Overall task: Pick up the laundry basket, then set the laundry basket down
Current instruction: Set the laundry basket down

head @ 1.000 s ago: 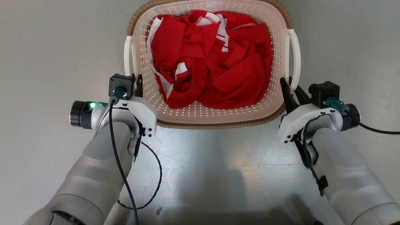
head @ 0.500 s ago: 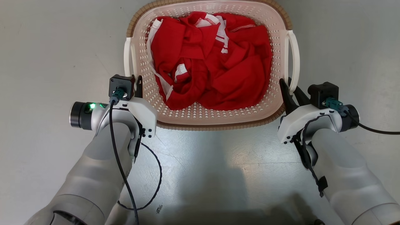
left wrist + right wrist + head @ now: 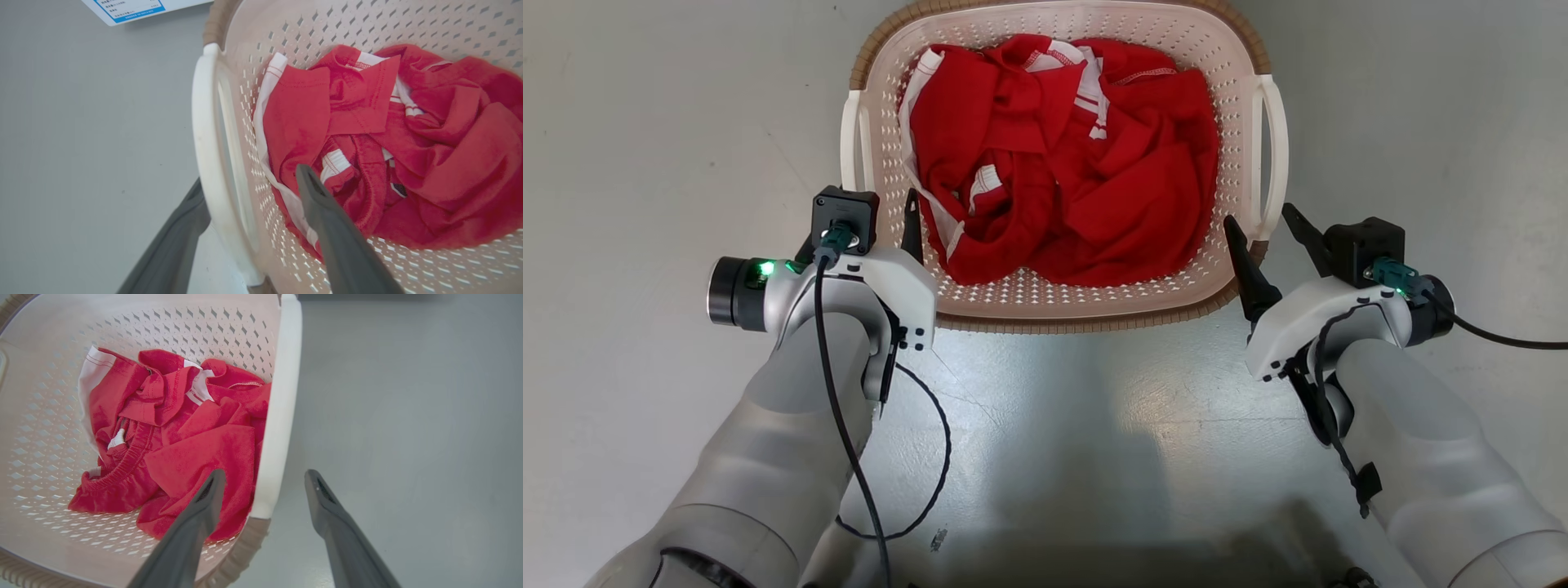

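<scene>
The laundry basket [image 3: 1086, 300], cream perforated plastic with a brown woven-look rim, rests on the grey floor with red clothes [image 3: 1062, 155] inside. My left gripper [image 3: 876, 224] is open. Its fingers straddle the near end of the basket's white left handle [image 3: 204, 134], one finger [image 3: 327, 220] inside over the clothes and the other outside. My right gripper [image 3: 1259, 219] is open too and straddles the near end of the right handle [image 3: 282, 396], with one finger [image 3: 200, 514] inside the basket [image 3: 41, 416] and the other over the floor. Neither gripper holds anything.
Bare grey floor [image 3: 645, 122] lies on both sides of the basket and in front of it. A white label with blue print [image 3: 126, 8] is on the front of the washing machine beyond the basket's left corner. A black cable [image 3: 935, 457] loops under my left forearm.
Both grippers have opened and let go of the basket's handles. The basket now looks slightly lower and farther from the camera.
</scene>
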{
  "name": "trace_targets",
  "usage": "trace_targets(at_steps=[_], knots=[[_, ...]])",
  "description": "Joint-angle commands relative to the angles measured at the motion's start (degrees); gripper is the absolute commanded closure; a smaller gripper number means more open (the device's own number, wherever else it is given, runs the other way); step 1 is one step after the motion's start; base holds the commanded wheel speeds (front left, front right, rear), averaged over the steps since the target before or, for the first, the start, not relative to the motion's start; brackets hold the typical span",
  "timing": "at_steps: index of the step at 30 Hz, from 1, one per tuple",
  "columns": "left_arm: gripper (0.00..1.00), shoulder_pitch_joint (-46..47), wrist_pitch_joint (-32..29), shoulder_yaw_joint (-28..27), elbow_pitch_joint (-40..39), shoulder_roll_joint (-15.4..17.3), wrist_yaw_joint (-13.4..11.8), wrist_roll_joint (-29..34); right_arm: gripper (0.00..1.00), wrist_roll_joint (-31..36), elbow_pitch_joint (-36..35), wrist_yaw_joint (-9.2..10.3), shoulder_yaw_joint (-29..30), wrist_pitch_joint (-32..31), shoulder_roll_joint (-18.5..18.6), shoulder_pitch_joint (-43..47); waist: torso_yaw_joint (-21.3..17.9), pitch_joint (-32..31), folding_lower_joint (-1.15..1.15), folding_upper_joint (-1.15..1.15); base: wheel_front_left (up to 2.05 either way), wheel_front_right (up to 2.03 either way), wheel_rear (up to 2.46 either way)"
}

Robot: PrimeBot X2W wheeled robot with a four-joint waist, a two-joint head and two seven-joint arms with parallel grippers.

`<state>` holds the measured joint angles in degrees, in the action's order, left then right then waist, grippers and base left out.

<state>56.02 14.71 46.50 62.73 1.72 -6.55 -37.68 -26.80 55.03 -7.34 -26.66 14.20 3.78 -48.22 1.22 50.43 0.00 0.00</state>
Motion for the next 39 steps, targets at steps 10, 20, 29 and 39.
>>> trace_targets(at_steps=[10,20,29,39], knots=[[0.0,-1.92,0.29,-1.56,-2.7,1.2,-1.12,1.19,0.0,0.71,-2.61,-0.14,0.05,0.8,-0.91,1.67,-0.3,-0.87,0.0,0.0,0.0,0.0,0.0],[0.0,-6.84,0.29,-6.57,-4.61,1.54,-2.44,1.83,0.0,6.44,-7.52,-0.14,5.99,0.8,-0.91,6.59,-0.61,-8.82,0.0,0.0,0.0,0.0,0.0],[0.0,-18.06,0.29,-14.09,-9.5,2.45,-2.94,2.16,0.0,11.27,-14.4,-0.14,12.62,0.8,-0.91,18.46,-0.45,-23.85,0.0,0.0,0.0,0.0,0.0],[0.0,-36.75,0.29,-27.36,-28.74,3.45,-0.39,8.15,0.0,16.36,-30.27,-0.14,19.85,0.8,-0.91,35.8,-0.68,-40.63,0.0,0.0,0.0,0.0,0.0]])
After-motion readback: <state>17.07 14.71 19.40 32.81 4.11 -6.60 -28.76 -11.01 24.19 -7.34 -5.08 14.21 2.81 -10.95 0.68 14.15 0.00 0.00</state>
